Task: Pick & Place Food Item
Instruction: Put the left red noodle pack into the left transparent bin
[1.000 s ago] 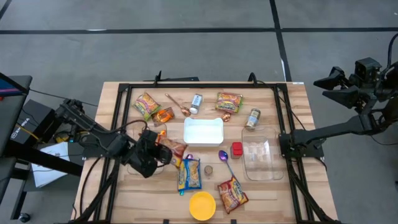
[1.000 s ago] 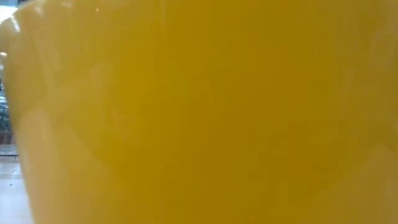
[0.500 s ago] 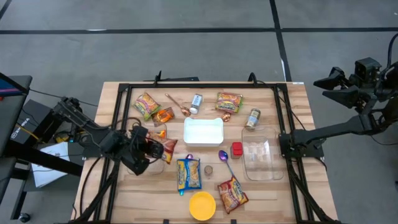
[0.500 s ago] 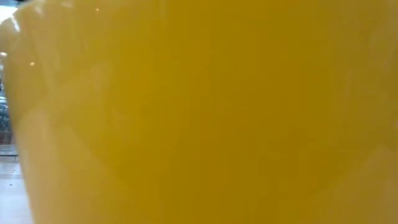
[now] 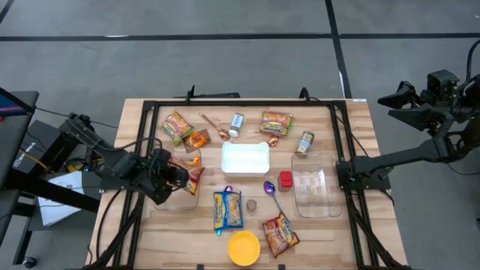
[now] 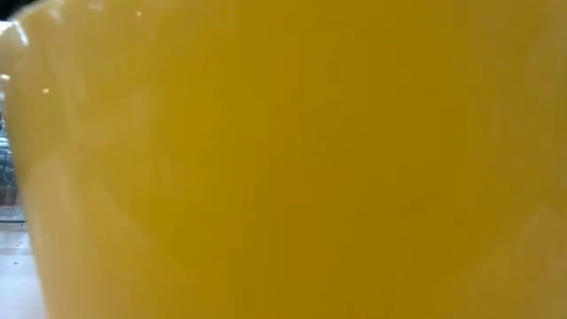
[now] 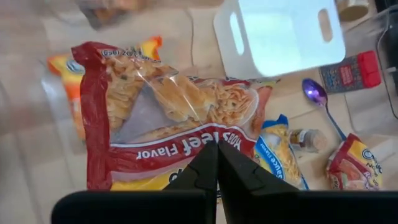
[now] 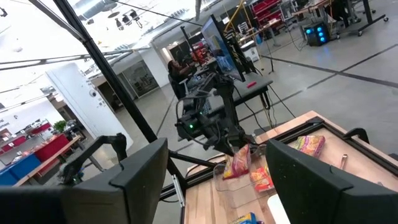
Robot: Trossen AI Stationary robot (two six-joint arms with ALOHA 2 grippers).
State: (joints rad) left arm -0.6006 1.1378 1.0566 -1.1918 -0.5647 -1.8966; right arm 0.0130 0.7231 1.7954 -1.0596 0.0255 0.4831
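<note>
Noodle packet (image 7: 168, 124) pinched in closed left gripper (image 7: 217, 163), carried above clear tub (image 5: 184, 199); next, lowering and release; right gripper open, parked.

arms: dark, jointed, black cables | left tool (image 7: 217, 163): black tapered fingers | right tool (image 8: 216, 180): broad flat black fingers

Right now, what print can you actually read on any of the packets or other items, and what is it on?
"Beef Flavor", upside down as the left wrist view shows it: on the red noodle packet that the left pincer is shut on.
A word before it begins "Roas..."; the rest is hidden.
Print along that packet's other edge: blurred, unreadable.
Other packets, jars, red box: too small or blurred.
</note>
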